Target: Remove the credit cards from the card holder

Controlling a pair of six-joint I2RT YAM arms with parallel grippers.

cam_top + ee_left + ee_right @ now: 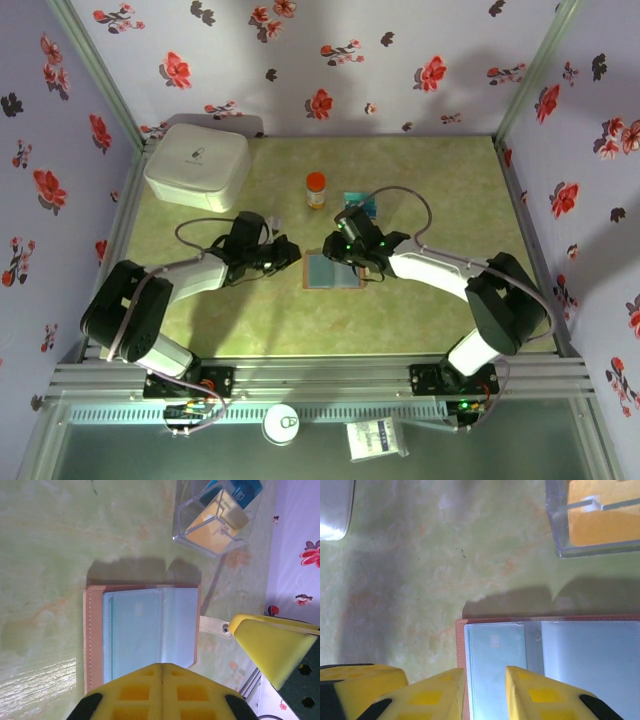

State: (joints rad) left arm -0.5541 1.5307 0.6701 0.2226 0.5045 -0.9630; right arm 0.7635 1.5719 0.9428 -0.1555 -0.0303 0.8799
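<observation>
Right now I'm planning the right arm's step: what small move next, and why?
Probably lower and close the right fingers on the card: they stand apart over it in the open wallet, and the left fingers, shut, sit at the wallet's edge.

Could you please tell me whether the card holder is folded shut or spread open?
Spread open: the card holder lies flat on the table, its pale blue pockets facing up, clasp strap loose.

card holder (560, 670) cut off right, clear box (557, 525) cropped
</observation>
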